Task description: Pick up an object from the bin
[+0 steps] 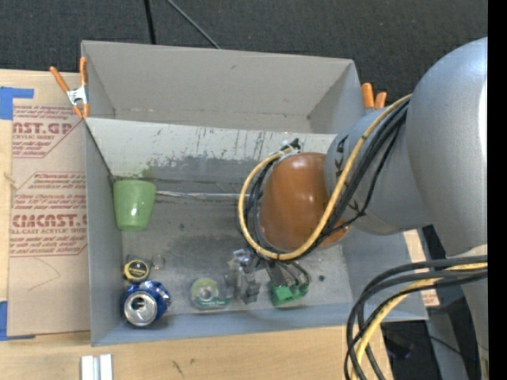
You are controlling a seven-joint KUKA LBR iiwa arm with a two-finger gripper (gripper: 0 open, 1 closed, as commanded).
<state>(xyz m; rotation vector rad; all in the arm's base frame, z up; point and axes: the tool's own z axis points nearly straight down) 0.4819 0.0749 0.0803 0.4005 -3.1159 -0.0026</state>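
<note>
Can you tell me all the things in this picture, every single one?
bin: 1, grey metal, middle of the view
cup: 1, light green, by the bin's left wall
can: 1, blue with silver top, front left corner
small round thing: 1, black and yellow, just behind the can
clear round thing: 1, greenish, front middle
small block: 1, green, front right
arm: 1, silver-grey, reaching in from the right
cover: 1, orange-brown, on the wrist
cables: several, black and yellow, along the arm
jaws: 1 set, grey, low between clear round thing and block

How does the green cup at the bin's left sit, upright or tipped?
Tipped: the green cup lies on its side, its outer wall facing up.
</note>
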